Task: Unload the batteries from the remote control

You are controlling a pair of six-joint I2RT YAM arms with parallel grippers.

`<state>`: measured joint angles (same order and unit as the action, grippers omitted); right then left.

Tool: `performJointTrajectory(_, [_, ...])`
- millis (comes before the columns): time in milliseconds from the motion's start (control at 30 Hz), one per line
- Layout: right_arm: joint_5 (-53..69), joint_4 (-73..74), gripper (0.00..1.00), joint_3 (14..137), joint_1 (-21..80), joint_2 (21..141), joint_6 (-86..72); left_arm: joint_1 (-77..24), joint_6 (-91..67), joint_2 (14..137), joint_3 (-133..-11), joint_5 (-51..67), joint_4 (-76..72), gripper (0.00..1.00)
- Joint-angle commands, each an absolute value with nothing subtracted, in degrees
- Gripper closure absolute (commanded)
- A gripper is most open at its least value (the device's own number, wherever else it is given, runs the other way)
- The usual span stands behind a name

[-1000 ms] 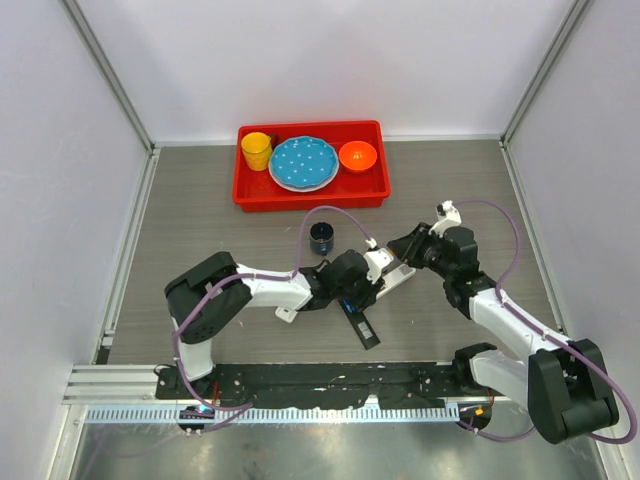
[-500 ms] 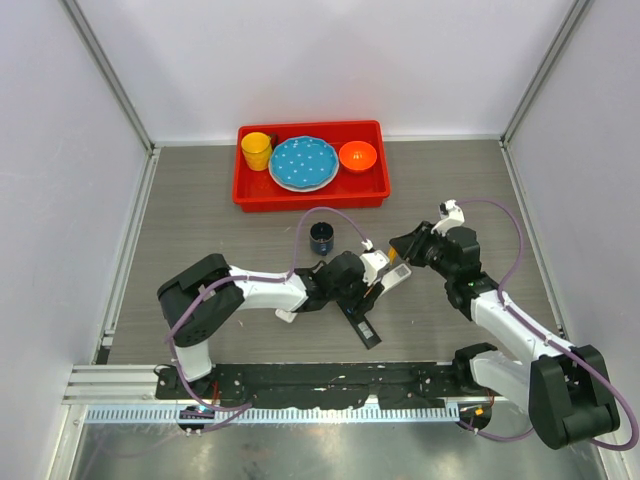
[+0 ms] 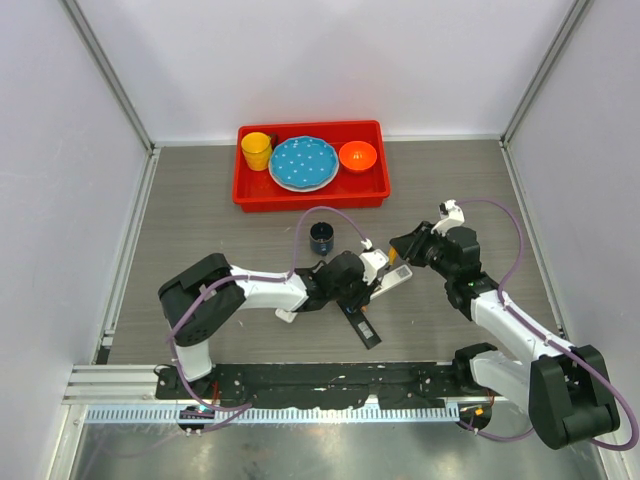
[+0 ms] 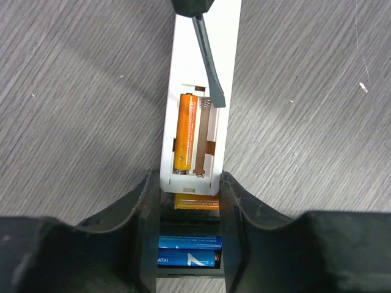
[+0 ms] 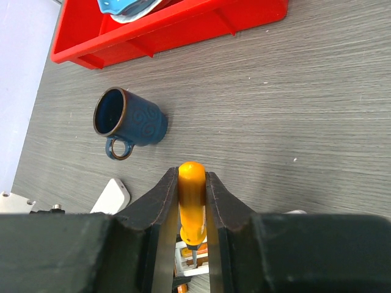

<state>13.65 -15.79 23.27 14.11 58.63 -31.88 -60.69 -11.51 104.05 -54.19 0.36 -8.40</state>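
Grey wood-grain worktop point(image 3: 200, 220); the left gripper point(image 4: 189, 181) is clamped on a slim white plastic remote control point(image 4: 182, 61); an orange cylindrical battery point(image 4: 185, 131) lies in its open bay just ahead of the fingers; the right gripper point(image 5: 192, 183) grips an orange-handled screwdriver point(image 5: 192, 204), blade at the bay's far end; dark blue ceramic mug point(image 5: 131, 122) beyond.
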Motion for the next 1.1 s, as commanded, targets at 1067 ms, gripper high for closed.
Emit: performJointTrajectory(1067, [7.9,-29.3,0.99,21.2,15.0,65.2,-31.1,-60.8,-11.0,104.4,-54.0,2.1,-6.0,1.0])
